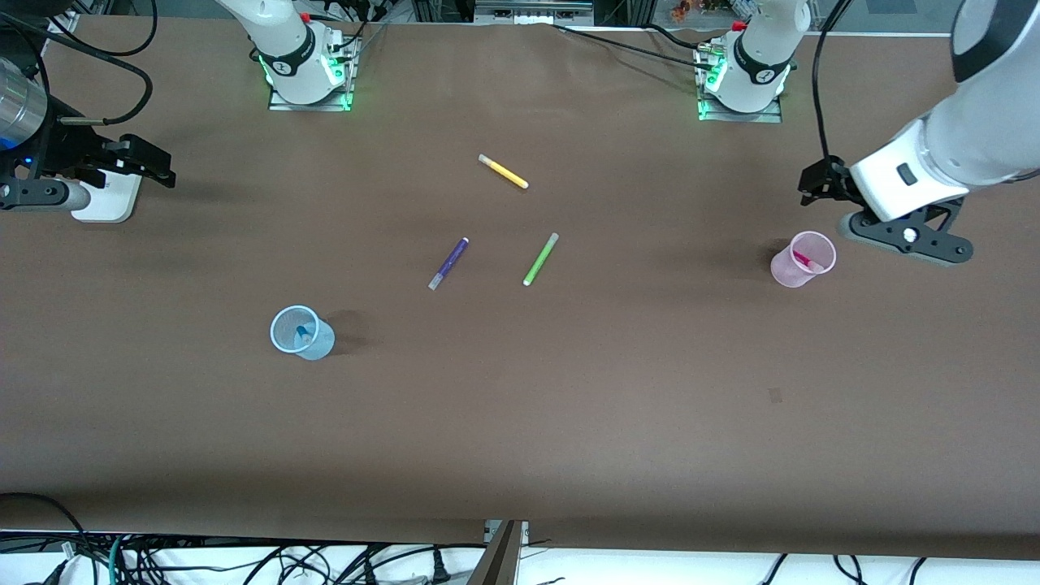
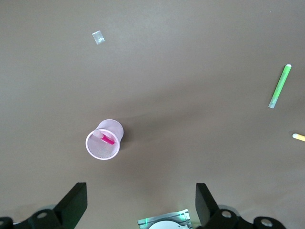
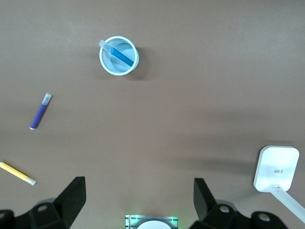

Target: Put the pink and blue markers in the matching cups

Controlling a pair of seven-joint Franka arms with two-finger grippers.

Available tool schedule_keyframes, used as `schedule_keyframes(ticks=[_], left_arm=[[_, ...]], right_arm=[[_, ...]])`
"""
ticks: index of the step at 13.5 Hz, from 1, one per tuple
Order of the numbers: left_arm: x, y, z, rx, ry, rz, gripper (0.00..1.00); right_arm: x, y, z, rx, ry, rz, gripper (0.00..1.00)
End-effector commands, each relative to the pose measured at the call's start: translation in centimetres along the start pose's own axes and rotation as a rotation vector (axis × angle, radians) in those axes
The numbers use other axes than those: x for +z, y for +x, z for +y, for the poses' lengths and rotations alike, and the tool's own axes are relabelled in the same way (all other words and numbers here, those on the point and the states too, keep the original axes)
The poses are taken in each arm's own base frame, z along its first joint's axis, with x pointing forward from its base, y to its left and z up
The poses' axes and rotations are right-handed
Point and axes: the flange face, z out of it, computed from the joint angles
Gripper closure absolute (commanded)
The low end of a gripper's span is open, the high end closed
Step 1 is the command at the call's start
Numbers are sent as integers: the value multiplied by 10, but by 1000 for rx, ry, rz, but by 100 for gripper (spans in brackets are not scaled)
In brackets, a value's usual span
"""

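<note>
The pale pink cup (image 1: 803, 260) stands upright toward the left arm's end of the table, with the pink marker (image 1: 806, 260) leaning inside it. Both show in the left wrist view: cup (image 2: 97, 149), marker (image 2: 107, 139). The pale blue cup (image 1: 301, 332) stands toward the right arm's end with the blue marker (image 1: 304, 332) inside; in the right wrist view, cup (image 3: 131, 63), marker (image 3: 120, 55). My left gripper (image 1: 812, 185) (image 2: 141, 200) is open and empty, up over the table beside the pink cup. My right gripper (image 1: 158, 166) (image 3: 139, 198) is open and empty, high over the table's right-arm end.
A purple pen (image 1: 448, 263), a lime-green pen (image 1: 540, 259) and a yellow pen (image 1: 503, 171) lie loose mid-table. A white block (image 1: 106, 199) sits under the right gripper. A small clear scrap (image 2: 98, 37) lies on the brown tabletop.
</note>
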Motion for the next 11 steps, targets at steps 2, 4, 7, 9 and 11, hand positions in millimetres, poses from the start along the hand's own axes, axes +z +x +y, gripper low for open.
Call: schedule_keyframes(ticks=[2,4,7,9,11], left_arm=[[-2,0,-5,-10,8,-15,0],[-2,1,-6,-7,0,-11,0],[0,2,-7,-6,-14,-12,0],[-1,2,4,7,-3,-15,0],[-1,5,14,5,24,-17,0]], right_arm=[[-6,0,1,12,-13,-6,0],[-6,0,1,12,-11,-4,0],[-6,0,1,13,-11,-3,0],[-6,0,1,10,-10,-4,0],[-6,0,1,13,-11,-4,0]])
